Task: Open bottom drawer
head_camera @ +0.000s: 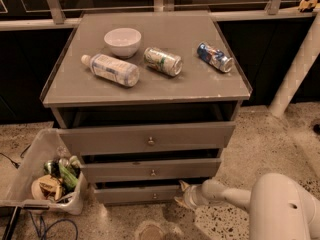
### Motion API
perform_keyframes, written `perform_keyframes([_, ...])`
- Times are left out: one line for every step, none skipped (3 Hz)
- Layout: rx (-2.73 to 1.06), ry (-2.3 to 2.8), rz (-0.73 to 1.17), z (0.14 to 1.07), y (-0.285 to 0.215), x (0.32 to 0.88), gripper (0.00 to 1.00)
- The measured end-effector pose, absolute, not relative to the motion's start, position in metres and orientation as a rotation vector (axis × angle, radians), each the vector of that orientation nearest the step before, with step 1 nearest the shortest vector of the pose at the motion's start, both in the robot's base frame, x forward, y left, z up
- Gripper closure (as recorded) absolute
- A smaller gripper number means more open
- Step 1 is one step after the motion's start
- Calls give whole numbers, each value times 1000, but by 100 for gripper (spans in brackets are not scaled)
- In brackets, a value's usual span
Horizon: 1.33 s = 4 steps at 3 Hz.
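Observation:
A grey cabinet [145, 84] has three drawer fronts stacked in steps. The bottom drawer [135, 194] is the narrowest and lowest, with a small round metal knob [154, 196] at its centre. It stands slightly out from the cabinet. My gripper [181, 194] is low near the floor at the right end of the bottom drawer front, to the right of the knob. My white arm [240, 199] reaches in from the lower right.
The middle drawer [150, 170] and the top drawer [147, 138] stand above it. A white bowl [122, 41], a plastic bottle [111, 69] and two cans [163, 61] lie on the cabinet top. A clear bin of rubbish [45, 176] stands on the floor at the left.

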State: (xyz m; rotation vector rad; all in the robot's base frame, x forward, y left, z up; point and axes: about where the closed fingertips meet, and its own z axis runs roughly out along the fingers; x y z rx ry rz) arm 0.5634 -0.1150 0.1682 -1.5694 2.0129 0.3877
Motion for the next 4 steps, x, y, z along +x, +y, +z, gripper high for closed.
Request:
perform_keyframes([-1569,2013,388,173,-115,564,100])
perform_keyframes([-1527,1991,445,181,-119,556,100])
perform_keyframes([-1527,1991,445,187,-119,557,100])
perform_keyframes([-1527,1991,445,192,-120,558,100])
